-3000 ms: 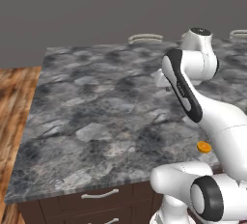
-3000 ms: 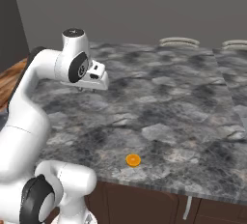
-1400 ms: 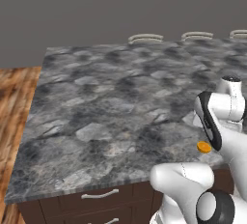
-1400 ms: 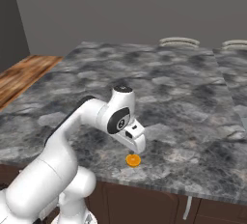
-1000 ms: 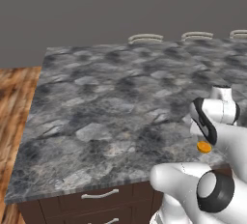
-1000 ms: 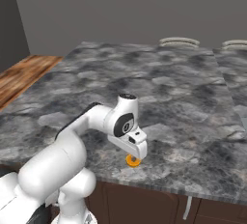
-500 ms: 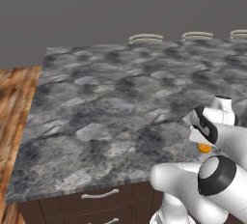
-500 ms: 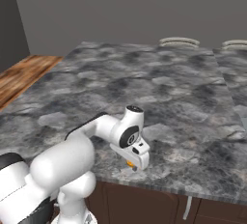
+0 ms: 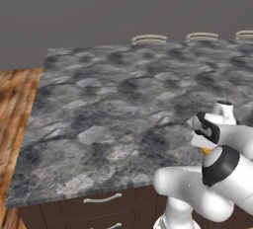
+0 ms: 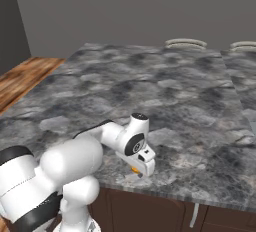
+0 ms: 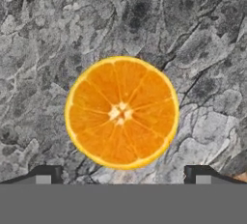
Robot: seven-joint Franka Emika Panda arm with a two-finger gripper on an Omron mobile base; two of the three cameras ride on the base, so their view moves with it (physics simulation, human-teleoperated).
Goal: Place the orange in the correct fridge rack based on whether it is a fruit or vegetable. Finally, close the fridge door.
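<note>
We see the small round orange-coloured fruit (image 11: 121, 113), cut face up with pale segment lines, lying on the mottled grey stone countertop (image 10: 170, 96) near its front edge. Our two-finger gripper (image 11: 120, 174) hangs directly above it, jaws spread wide, one dark tip either side, gripping nothing. From the right base view, the orange (image 10: 135, 169) peeks out beneath the white hand.
</note>
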